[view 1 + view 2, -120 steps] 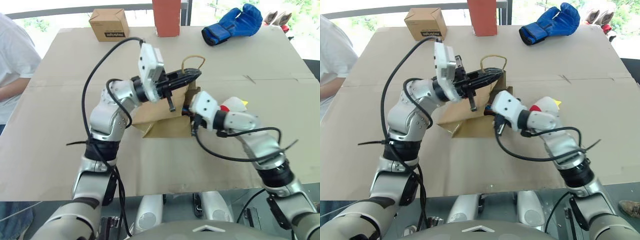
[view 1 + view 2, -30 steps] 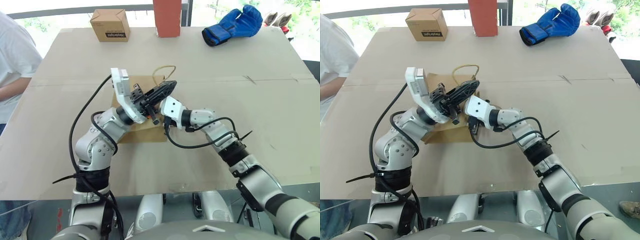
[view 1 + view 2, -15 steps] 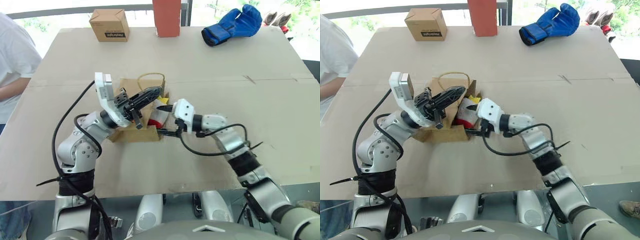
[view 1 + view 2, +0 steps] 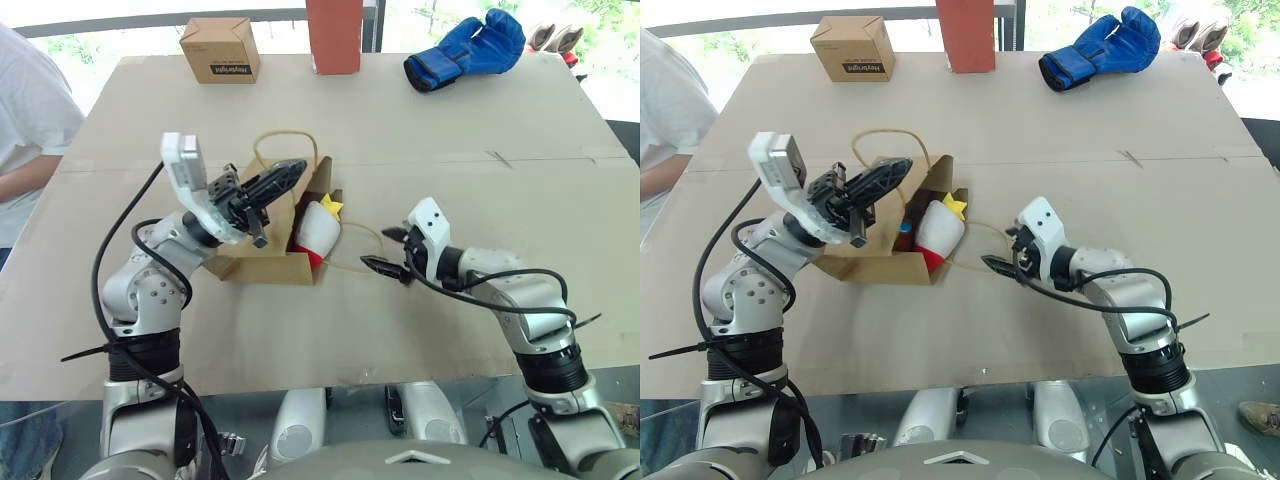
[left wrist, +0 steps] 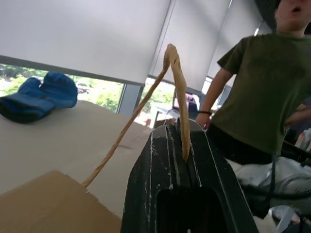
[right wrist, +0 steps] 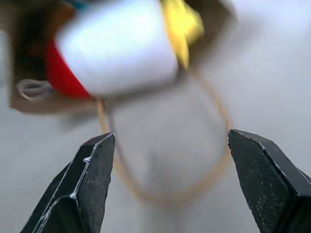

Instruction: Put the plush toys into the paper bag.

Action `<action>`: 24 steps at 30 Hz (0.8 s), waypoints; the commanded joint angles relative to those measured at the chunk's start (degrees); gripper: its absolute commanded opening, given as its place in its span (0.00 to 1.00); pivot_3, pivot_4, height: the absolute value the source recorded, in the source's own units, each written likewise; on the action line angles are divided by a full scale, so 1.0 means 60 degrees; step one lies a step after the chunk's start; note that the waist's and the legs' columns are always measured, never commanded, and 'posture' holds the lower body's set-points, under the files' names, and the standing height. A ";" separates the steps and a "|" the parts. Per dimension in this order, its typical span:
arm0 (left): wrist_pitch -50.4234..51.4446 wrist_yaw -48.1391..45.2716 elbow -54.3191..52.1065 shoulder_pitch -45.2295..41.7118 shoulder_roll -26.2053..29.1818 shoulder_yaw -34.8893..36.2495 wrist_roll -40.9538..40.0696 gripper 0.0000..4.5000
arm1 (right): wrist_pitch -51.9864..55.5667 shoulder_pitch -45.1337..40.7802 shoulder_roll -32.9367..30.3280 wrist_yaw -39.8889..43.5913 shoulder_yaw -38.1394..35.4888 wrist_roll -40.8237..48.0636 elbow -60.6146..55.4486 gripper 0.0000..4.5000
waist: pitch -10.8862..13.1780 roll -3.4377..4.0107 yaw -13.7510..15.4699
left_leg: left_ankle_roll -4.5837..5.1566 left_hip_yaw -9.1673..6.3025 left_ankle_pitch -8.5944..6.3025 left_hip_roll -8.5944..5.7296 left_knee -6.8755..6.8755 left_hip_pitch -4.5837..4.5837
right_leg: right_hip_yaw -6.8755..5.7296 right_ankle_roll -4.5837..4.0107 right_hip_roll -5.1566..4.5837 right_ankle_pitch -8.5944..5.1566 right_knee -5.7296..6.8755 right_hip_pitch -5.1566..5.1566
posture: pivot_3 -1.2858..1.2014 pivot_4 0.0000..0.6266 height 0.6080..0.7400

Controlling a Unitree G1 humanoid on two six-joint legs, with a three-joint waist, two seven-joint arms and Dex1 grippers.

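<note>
- Cardboard-covered counter (image 4: pixel 500 120) carries the paper bag (image 4: pixel 262 262) on its side, mouth toward 3 o'clock, white rocket toy (image 4: pixel 316 232) half inside.
- Left pincer (image 4: pixel 283 177) clamps one loop handle (image 5: pixel 178 73); its wrist view adds a person (image 5: pixel 252 97) behind.
- Right pincer (image 4: pixel 392 252) gapes wide, empty, at the bag's 3 o'clock.

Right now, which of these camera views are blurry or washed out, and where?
Right wrist view: the rocket plush toy and the paper bag's loop handle are smeared, while the right gripper's fingers stay crisp. Left wrist view: sharp on the left gripper, with bright window glare behind the boxing glove. Eye views: clear, but overexposed along the window edge.
</note>
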 commanded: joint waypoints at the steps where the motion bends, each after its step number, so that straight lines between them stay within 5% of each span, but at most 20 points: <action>1: 0.0270 -0.0114 -0.0150 -0.0187 0.0341 0.0634 -0.0723 0.00 | 0.0999 0.0093 0.0241 -0.0337 -0.1089 0.1009 -0.0597 0.79 | 0.0000 0.0001 -0.0030 | 0.0000 0.0004 0.0000 0.0000 0.0000 0.0001 | 0.0004 0.0000 0.0000 0.0000 0.0001 -0.0001 | 0.52 0.24 1.00; 10: 0.0352 0.0123 -0.0363 -0.0033 0.0422 0.0923 -0.0856 0.00 | 0.3111 0.0493 0.0864 -0.0901 -0.2920 0.3228 -0.1159 0.79 | 0.0000 0.0000 -0.0026 | 0.0002 0.0004 -0.0001 -0.0002 -0.0001 -0.0001 | 0.0002 0.0003 0.0002 -0.0001 -0.0003 0.0000 | 0.52 0.24 1.00; 20: 0.0256 0.0379 -0.0700 0.0136 0.0242 0.0885 -0.0871 0.00 | 0.3453 -0.0138 0.1650 -0.1730 -0.3078 0.3843 -0.0273 0.79 | 0.0000 0.0001 -0.0042 | 0.0003 0.0007 -0.0002 0.0002 -0.0002 -0.0004 | 0.0004 0.0003 0.0008 -0.0002 -0.0006 -0.0003 | 0.52 0.24 1.00; 24: 0.0251 0.0488 -0.0908 0.0301 0.0211 0.0960 -0.0941 0.00 | 0.3435 0.0042 0.1484 -0.1743 -0.2790 0.3946 -0.0360 0.50 | 0.0000 0.0001 -0.0054 | 0.0003 0.0010 -0.0002 0.0002 -0.0003 -0.0005 | 0.0007 0.0003 0.0007 -0.0001 -0.0008 -0.0003 | 0.52 0.24 1.00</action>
